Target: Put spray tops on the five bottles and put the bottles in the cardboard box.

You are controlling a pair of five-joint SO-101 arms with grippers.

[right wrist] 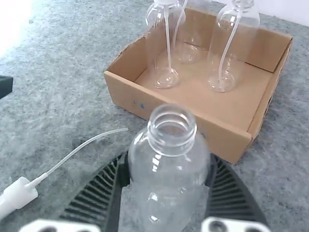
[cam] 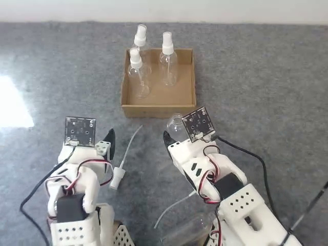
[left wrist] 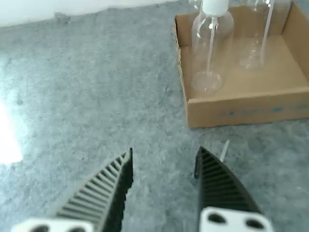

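Grey table (cam: 266, 77) under cardboard box (cam: 158, 109); white wall (cam: 230, 9)

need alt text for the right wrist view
The right gripper holds an uncapped bottle between its fingers. A loose spray top lies on the grey table beside it; beyond, a cardboard box holds three bottles with dip tubes.

Table covering (cam: 266, 72): mottled grey. Cardboard box (cam: 158, 109): plain tan-brown. Three capped bottles (cam: 168, 69): clear, colourless, with white spray tops (cam: 167, 43). Uncapped bottle (right wrist: 166, 145): clear. Loose spray top (cam: 117, 178): white head, translucent tube. Left gripper (left wrist: 164, 155) and right gripper (right wrist: 166, 169): black ribbed fingers, white mounts. Arm wires (cam: 207, 179): red and black.
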